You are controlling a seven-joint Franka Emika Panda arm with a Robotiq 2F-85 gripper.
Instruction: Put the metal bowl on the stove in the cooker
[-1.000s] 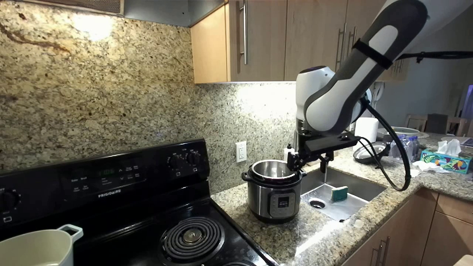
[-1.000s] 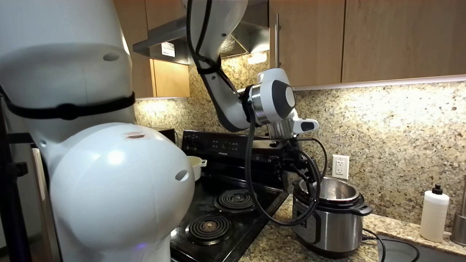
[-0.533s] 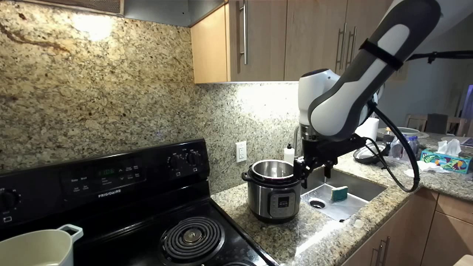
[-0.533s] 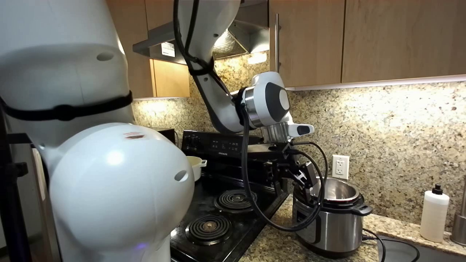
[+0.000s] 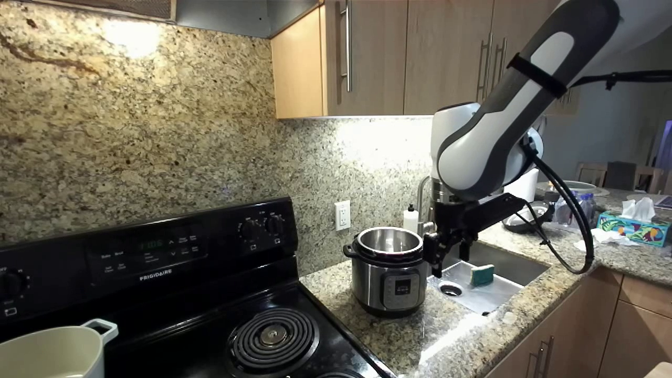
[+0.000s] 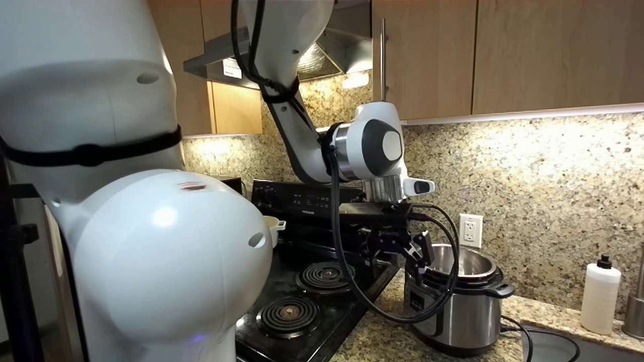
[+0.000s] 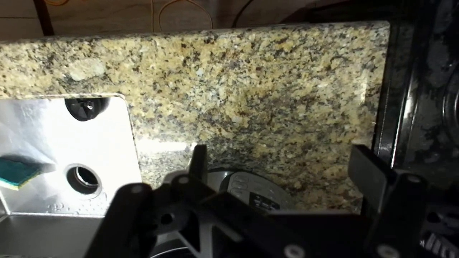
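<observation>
The metal bowl point(image 5: 391, 240) sits inside the cooker point(image 5: 367, 286), its shiny rim level and just above the black top; it also shows in an exterior view point(image 6: 468, 261). The cooker point(image 6: 473, 319) stands on the granite counter beside the stove point(image 5: 184, 328), which shows at the right in the wrist view point(image 7: 426, 143). My gripper point(image 7: 281, 154) is open with nothing between its fingers. It hangs beside the cooker's front, apart from the bowl, as both exterior views show point(image 5: 450, 260) point(image 6: 396, 269). In the wrist view the cooker's control panel point(image 7: 258, 190) shows between the fingers; the bowl is mostly hidden there.
A white handled pot point(image 5: 58, 352) stands on the stove. A sink point(image 5: 499, 299) with a green sponge point(image 5: 482, 274) lies on the cooker's far side from the stove. A soap bottle point(image 6: 599, 299) stands by the wall. Cabinets point(image 5: 446, 58) hang above.
My gripper has drawn away from the cooker's rim toward the front of the counter, and its fingers have dropped lower beside the cooker. The bowl and the cooker have not moved.
</observation>
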